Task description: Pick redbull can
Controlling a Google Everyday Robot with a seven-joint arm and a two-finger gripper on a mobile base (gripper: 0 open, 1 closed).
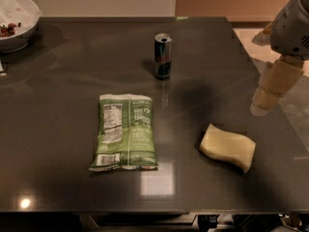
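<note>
The redbull can (162,55) stands upright on the dark table (58,129), near the back and middle, slim with dark blue-teal and silver panels and a silver top. My gripper (270,93) hangs at the right edge of the view, over the table's right edge, well to the right of the can and nearer than it. It is apart from the can and holds nothing that I can see.
A green snack bag (125,132) lies flat in the middle front. A yellow sponge (227,147) lies to the right front, below the gripper. A white bowl (17,21) with dark bits sits at the back left corner.
</note>
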